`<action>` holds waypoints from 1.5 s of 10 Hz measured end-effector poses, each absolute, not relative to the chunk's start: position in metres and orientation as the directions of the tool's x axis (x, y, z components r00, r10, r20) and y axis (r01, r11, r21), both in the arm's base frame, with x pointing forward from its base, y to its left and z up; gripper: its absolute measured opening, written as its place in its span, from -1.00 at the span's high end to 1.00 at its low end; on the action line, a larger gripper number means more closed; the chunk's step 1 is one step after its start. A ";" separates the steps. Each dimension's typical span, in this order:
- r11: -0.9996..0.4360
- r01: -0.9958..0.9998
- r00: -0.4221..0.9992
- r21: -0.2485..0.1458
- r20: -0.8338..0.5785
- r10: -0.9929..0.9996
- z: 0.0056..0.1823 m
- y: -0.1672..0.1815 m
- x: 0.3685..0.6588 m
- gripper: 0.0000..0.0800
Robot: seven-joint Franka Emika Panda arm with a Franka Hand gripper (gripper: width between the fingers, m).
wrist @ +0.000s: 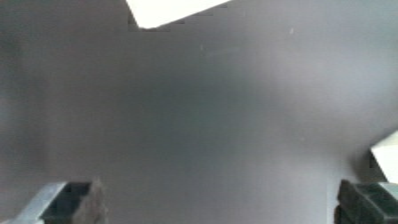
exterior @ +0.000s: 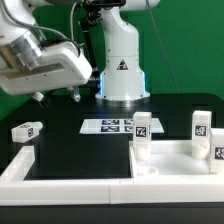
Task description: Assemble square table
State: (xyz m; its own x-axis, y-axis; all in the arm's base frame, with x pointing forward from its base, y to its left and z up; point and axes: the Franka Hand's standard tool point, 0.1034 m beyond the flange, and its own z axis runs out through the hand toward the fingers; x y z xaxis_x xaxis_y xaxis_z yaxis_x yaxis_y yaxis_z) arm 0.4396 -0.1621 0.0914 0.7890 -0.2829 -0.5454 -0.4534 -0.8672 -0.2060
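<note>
A green backdrop (exterior: 185, 45) stands behind a black table (exterior: 60, 115) under even, soft light.

Four white block legs are showing in the exterior view: a first leg (exterior: 27, 130), a second leg (exterior: 143, 134), a third leg (exterior: 201, 127) and a fourth leg (exterior: 219, 151), the last being cut by the picture's edge. One square tabletop (exterior: 175, 160) is appearing among them. One marker board (exterior: 113, 125) is lying on the one black table (exterior: 60, 115). Two runs of white border rail (exterior: 70, 183) are showing, meeting at a corner. One robot arm (exterior: 120, 60) is standing there. In the wrist view, one gripper (wrist: 214, 203) is showing two fingers (wrist: 63, 203), and two white fragments are peeking in at the edges, their kind being impossible to tell.
</note>
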 end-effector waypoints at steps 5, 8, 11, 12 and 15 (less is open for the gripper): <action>-0.878 -0.452 0.614 -0.156 -0.769 -0.179 0.067 -0.241 0.409 -0.62; -0.879 -0.454 0.602 -0.147 -0.778 -0.181 0.063 -0.244 0.404 -0.62; -0.878 -0.468 0.562 -0.103 -0.801 -0.205 0.028 -0.263 0.381 -0.62; -0.877 -0.470 0.559 -0.096 -0.801 -0.213 0.022 -0.261 0.377 -0.62; -0.879 -0.470 0.555 -0.087 -0.803 -0.217 0.011 -0.259 0.373 -0.62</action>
State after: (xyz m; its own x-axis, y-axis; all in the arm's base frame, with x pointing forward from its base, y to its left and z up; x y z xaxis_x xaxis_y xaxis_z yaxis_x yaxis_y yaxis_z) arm 0.3734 -0.2587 0.0114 0.5547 -0.2174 -0.8031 -0.4696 -0.8786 -0.0865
